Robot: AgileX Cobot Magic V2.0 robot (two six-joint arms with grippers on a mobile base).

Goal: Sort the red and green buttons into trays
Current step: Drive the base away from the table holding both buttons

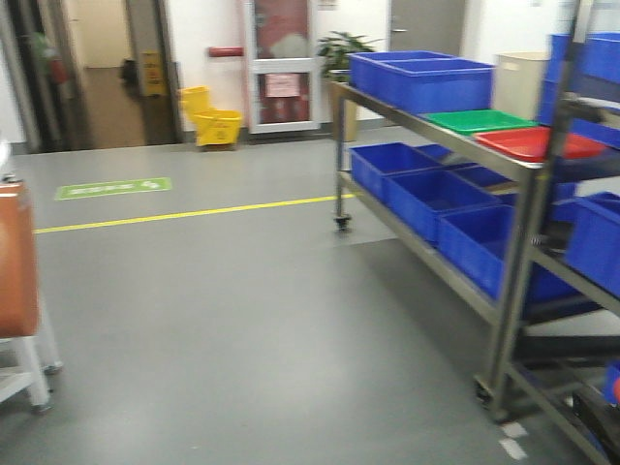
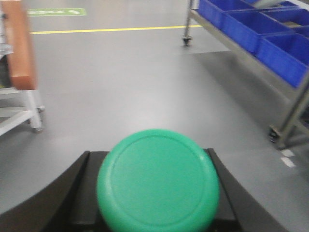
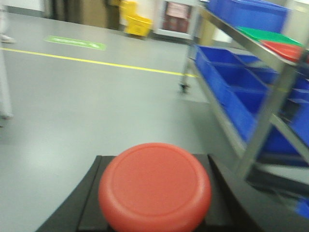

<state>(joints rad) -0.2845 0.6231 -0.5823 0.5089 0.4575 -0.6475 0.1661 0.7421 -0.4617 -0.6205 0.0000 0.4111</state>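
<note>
I record the left gripper (image 2: pixel 149 159) clamped on the green button (image 2: pixel 158 186), the right gripper (image 3: pixel 154 159) on the red button (image 3: pixel 154 188). The green tray (image 1: pixel 480 120) and red tray (image 1: pixel 538 143) lie side by side atop the rack (image 1: pixel 513 281). I cannot read the blurred floor sign (image 1: pixel 112 188).

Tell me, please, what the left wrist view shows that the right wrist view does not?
Only the left wrist view shows the green button in the left claw and a brown padded stand. Only the right wrist view shows the red button in the right claw, the green tray, the red tray and a yellow mop bucket. Both show the grey floor, its yellow line and the rack of blue crates.
</note>
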